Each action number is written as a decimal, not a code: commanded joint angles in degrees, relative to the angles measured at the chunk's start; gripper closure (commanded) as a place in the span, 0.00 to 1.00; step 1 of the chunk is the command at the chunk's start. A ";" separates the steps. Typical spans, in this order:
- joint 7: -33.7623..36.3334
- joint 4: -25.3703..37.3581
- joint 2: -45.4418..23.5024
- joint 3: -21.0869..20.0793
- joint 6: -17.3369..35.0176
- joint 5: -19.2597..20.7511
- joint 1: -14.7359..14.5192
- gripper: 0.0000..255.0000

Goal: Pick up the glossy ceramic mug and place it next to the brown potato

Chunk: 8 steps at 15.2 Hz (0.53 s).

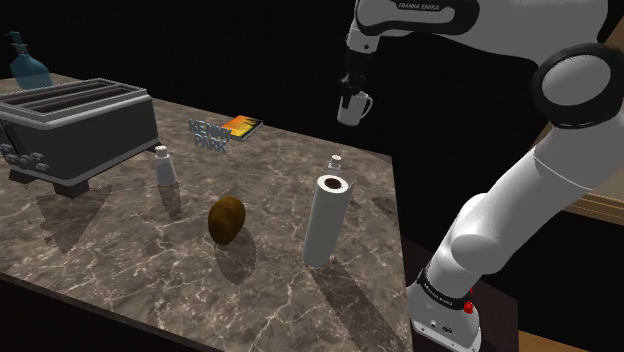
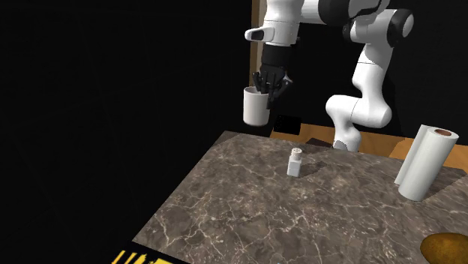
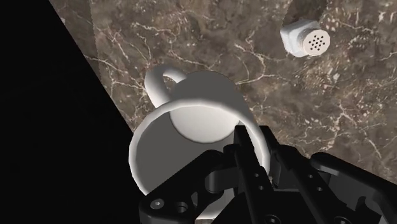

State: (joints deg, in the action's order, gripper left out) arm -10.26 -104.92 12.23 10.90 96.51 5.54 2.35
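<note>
A white glossy mug (image 1: 354, 108) hangs in the air above the far edge of the marble counter (image 1: 120, 240), held upright by my black gripper (image 1: 349, 88). The fingers (image 3: 249, 159) clasp the mug's rim (image 3: 191, 137), one inside and one outside the wall, on the side away from the handle. In the second exterior view the mug (image 2: 256, 106) hangs from the gripper (image 2: 271, 87) well above the counter's edge (image 2: 225, 136). The brown potato (image 1: 227, 219) lies on the counter's middle, far below and to the shoulder view's left of the mug; part of the potato (image 2: 446, 249) also shows.
A paper towel roll (image 1: 326, 220) stands upright beside the potato. Two white shakers (image 1: 165, 166) (image 1: 335, 164) stand on the counter, one (image 2: 295, 162) below the mug. A toaster (image 1: 70, 130) and a book (image 1: 240, 126) sit toward the shoulder view's left. Black area lies beyond the counter.
</note>
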 commanded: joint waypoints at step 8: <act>12.74 -6.00 5.91 -8.29 -0.87 -0.73 -4.50 1.00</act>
State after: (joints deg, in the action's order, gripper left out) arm 1.11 -110.91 17.93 3.48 95.94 5.01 -1.68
